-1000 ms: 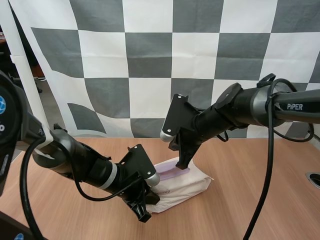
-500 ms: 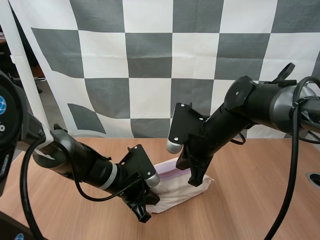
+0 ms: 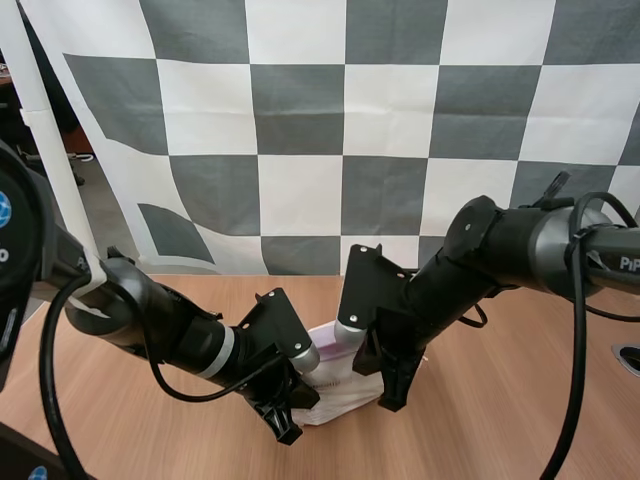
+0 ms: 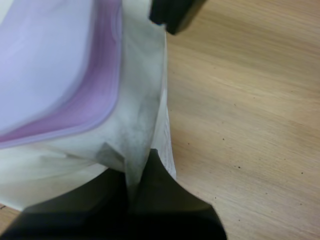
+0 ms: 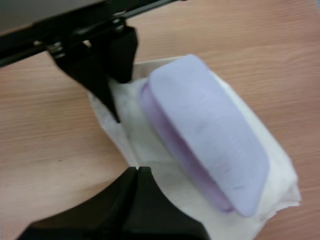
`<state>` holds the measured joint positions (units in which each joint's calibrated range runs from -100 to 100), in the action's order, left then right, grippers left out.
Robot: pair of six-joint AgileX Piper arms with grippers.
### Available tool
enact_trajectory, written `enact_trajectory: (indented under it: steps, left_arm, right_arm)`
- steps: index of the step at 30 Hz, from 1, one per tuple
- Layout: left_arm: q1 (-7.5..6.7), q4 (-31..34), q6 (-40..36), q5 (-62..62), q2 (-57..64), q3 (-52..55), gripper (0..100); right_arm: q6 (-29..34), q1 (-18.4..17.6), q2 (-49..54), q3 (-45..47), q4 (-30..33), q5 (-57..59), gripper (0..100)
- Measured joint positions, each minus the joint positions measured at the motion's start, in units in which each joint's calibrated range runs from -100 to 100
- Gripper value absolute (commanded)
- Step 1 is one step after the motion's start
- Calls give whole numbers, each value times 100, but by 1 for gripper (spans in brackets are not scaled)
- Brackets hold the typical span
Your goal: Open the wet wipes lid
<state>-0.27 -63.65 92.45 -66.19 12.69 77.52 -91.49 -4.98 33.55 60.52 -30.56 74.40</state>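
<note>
A white wet wipes pack (image 3: 345,388) lies on the wooden table, its purple lid (image 3: 333,342) flat on top. My left gripper (image 3: 288,425) is shut on the pack's near left corner; in the left wrist view the white wrapper (image 4: 145,100) is pinched at my left gripper (image 4: 134,175), beside the lid (image 4: 55,70). My right gripper (image 3: 392,398) is low at the pack's right side. In the right wrist view its fingers lie together as one wedge, my right gripper (image 5: 137,172) touching the wrapper edge (image 5: 150,145) next to the lid (image 5: 210,135). The left gripper (image 5: 117,85) holds the near corner.
Bare wooden table (image 3: 500,420) stretches to the right and in front of the pack. A round dark hole (image 3: 628,358) sits at the table's right edge. The right gripper's tip (image 4: 172,12) shows just past the pack in the left wrist view.
My right gripper has come down and nearer, from above the lid to the pack's right side above table level. The left arm has stayed still on the corner.
</note>
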Motion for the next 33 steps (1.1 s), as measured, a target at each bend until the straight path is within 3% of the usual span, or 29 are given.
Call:
enact_trajectory:
  steps: [5, 12, 18, 25, 33]
  left_arm:
    - [0, 0, 0, 0, 0, 0, 0]
    - [0, 8, 0, 0, 0, 0, 0]
    - [0, 8, 0, 0, 0, 0, 0]
    - [0, 8, 0, 0, 0, 0, 0]
    - [0, 32, 0, 0, 0, 0, 0]
  right_arm:
    - [-141, 0, -330, 0, -157, -683, 0]
    - [-278, 0, -382, -395, -579, -802, 0]
    - [-279, 0, -462, -630, -579, -827, 0]
    - [-507, 0, -1076, -714, -900, -1518, 0]
    - [-582, 0, -1927, -1250, -1248, -1561, 0]
